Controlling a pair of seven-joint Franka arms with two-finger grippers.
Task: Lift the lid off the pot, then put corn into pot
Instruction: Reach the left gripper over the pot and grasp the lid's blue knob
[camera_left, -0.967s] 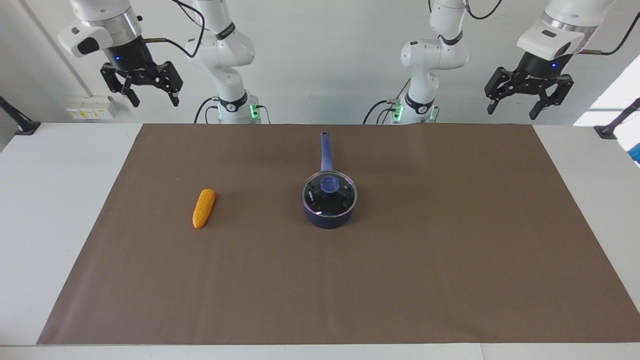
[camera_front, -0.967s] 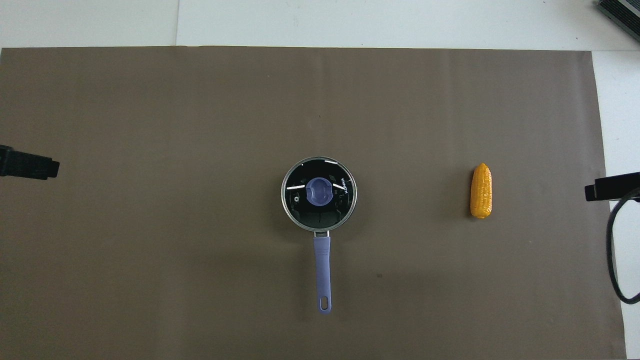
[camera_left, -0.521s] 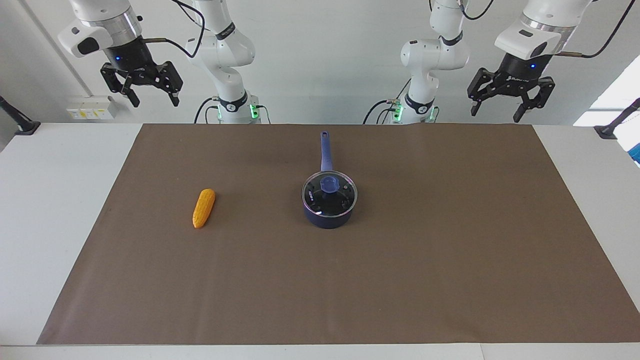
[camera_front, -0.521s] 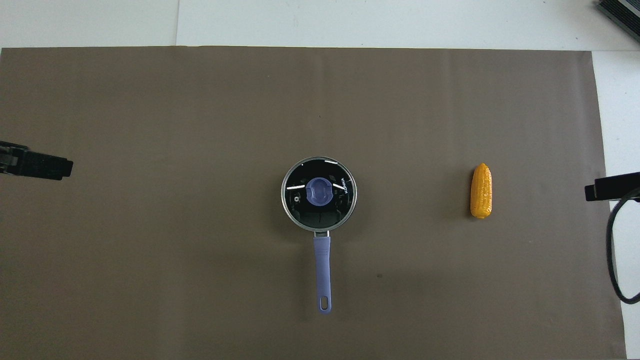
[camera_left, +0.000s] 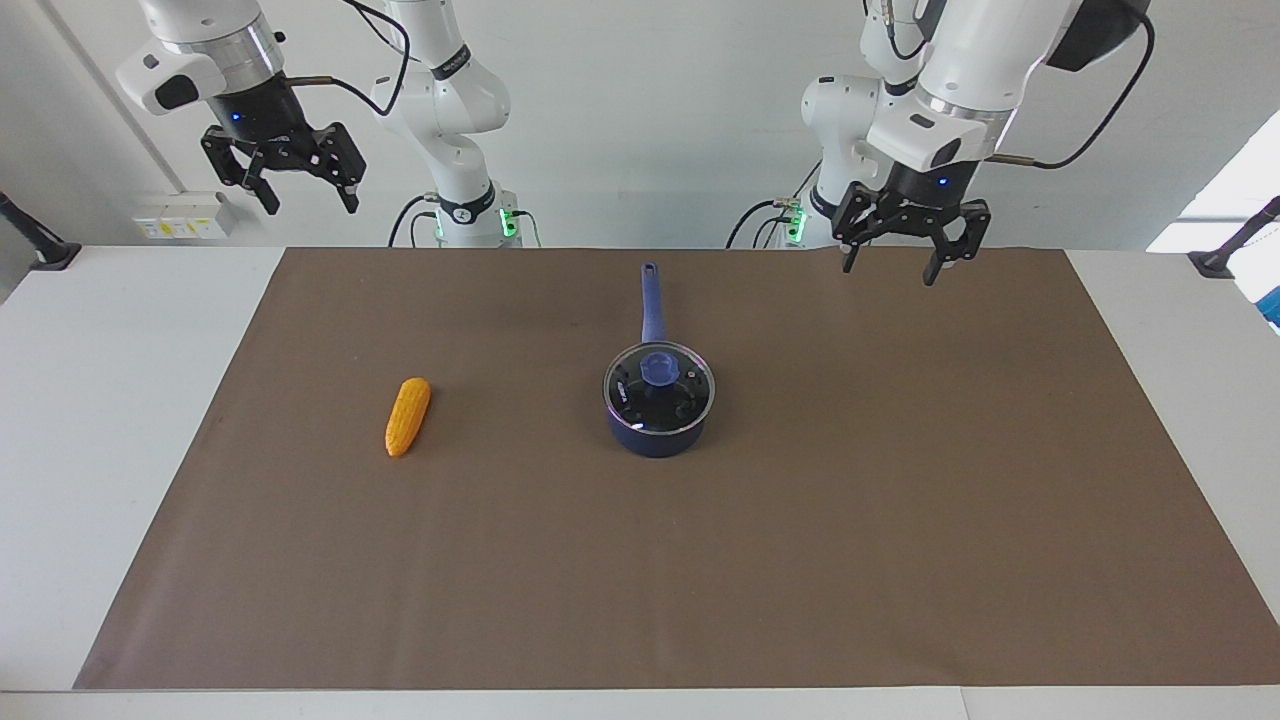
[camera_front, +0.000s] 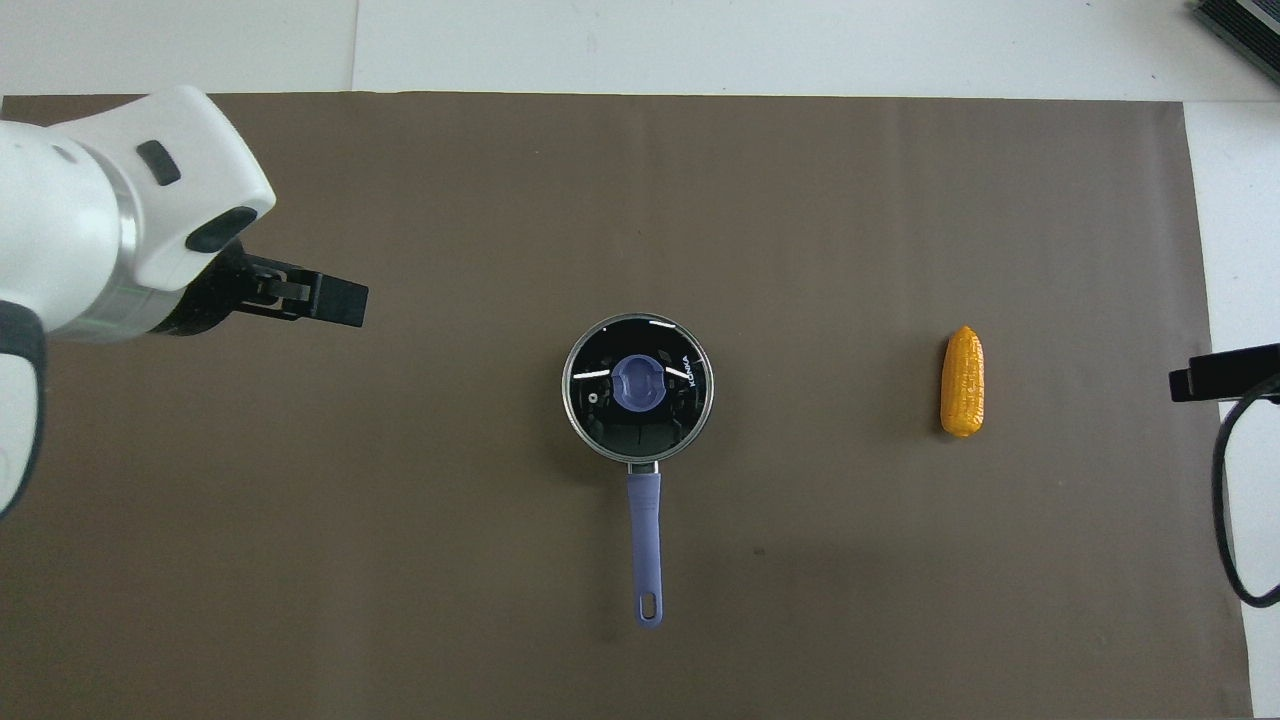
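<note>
Left claw (camera_left: 908, 262) open over brown mat (camera_left: 900, 480); right claw (camera_left: 283, 180) open (waiting); lid (camera_left: 659, 388) on pot (camera_left: 655, 436).

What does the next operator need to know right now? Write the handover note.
Left gripper: open, empty, up over the mat toward the left arm's end.
Right gripper: open, empty, waiting high at its own end.
Lid sits on the pot mid-mat, handle pointing to the robots.
Corn lies on the mat toward the right arm's end.
Done: nothing.
Left: lift the lid off, then put the corn in.
</note>
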